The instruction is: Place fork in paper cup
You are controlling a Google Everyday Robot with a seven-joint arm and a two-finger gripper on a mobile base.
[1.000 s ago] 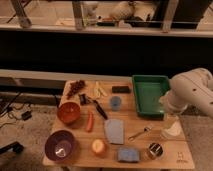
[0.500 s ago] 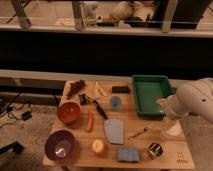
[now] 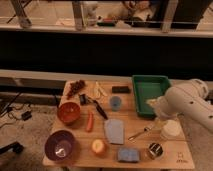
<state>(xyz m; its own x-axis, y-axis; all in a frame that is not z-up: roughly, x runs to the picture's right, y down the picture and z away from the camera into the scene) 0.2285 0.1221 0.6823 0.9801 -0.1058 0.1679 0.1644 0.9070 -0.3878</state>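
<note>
The fork point(image 3: 140, 133) is slim and silver and lies flat on the wooden table point(image 3: 85, 159), right of the grey-blue cloth point(image 3: 114, 131), with its tines toward the right. The paper cup point(image 3: 171, 130) stands upright just right of the fork, near the table's right edge. My white arm reaches in from the right, above the cup. My gripper point(image 3: 159, 119) hangs between the green tray point(image 3: 150, 80) and the cup, above the fork's right end. It is open and holds nothing.
A small blue cup point(image 3: 115, 103) and a black-handled utensil point(image 3: 100, 109) lie mid-table. A shiny metal cup point(image 3: 155, 150) and blue sponge point(image 3: 128, 155) sit at the front. An orange bowl point(image 3: 68, 112), purple bowl point(image 3: 61, 145), carrot point(image 3: 90, 121) and round fruit point(image 3: 98, 146) fill the left.
My arm has moved a little to the left, from above the paper cup. Nothing on the table has moved.
</note>
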